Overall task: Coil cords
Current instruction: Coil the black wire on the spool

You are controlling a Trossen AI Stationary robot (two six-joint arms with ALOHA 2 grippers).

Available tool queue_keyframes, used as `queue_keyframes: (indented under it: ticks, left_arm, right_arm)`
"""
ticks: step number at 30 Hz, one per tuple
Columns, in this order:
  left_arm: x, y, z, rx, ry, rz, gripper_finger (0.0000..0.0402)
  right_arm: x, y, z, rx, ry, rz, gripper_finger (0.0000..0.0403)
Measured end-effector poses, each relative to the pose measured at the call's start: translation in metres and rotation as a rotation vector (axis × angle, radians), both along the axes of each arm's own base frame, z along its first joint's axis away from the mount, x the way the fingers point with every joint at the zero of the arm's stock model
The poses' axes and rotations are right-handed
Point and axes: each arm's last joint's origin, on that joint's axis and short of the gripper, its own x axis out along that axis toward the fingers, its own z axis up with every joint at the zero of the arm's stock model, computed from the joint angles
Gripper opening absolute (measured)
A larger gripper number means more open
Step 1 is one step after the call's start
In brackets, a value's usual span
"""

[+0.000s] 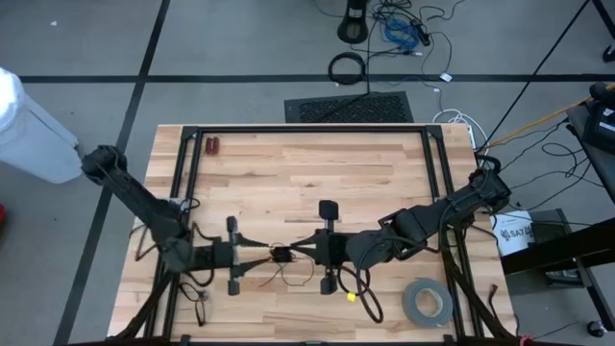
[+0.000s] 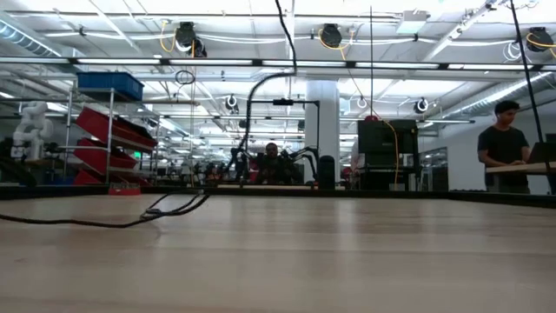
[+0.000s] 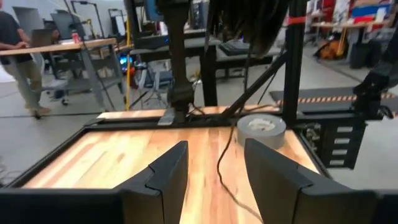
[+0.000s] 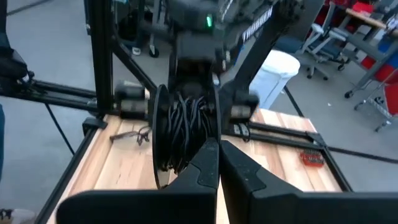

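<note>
The cord is a small black bundle (image 1: 281,255) held up above the wooden table, with loose thin strands (image 1: 293,279) trailing toward the near edge. My left gripper (image 1: 258,256) is just left of it, fingers open (image 3: 214,149). A single strand (image 3: 221,165) hangs in the air between them. My right gripper (image 1: 300,252) is just right of the bundle, fingers shut (image 4: 217,149). In the right wrist view the bundle (image 4: 186,134) stands upright between the left gripper's two fingers. My left gripper's fingers stand on either side of the bundle (image 4: 180,124), level from the table's left; whether they touch it I cannot tell. My right gripper's shut fingertips (image 4: 210,152) meet right at the bundle, level from the table's right. Whether a strand lies between them is hidden by the fingers.
A grey tape roll (image 1: 426,301) lies near the front right and also shows in the left wrist view (image 3: 261,127). A small red thing (image 1: 212,146) lies at the far left, a small yellow thing (image 1: 351,296) near the front. A black frame (image 1: 307,128) rims the table.
</note>
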Motion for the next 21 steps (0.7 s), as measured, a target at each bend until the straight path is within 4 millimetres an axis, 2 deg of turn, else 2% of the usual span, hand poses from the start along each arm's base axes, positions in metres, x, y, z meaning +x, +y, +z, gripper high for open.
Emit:
queue_keyframes:
  ticks: [7, 9, 18, 21]
  left_arm:
    - [0.034, 0.0, -0.031, -0.038, 0.017, -0.027, 0.0165]
    - [0.04, 0.0, -0.038, -0.067, 0.038, -0.084, 0.0171]
    - [0.057, -0.003, -0.071, -0.169, 0.157, -0.2, 0.0283]
    - [0.062, -0.004, -0.082, -0.246, 0.213, -0.28, 0.0307]
  right_arm:
    - [0.003, -0.004, 0.002, -0.01, -0.015, -0.001, 0.0]
    - [0.003, -0.004, 0.002, -0.013, -0.015, 0.0, 0.0]
    - [0.002, -0.004, 0.003, -0.025, -0.016, 0.005, 0.0]
    - [0.002, -0.005, 0.003, -0.029, -0.015, 0.006, 0.0]
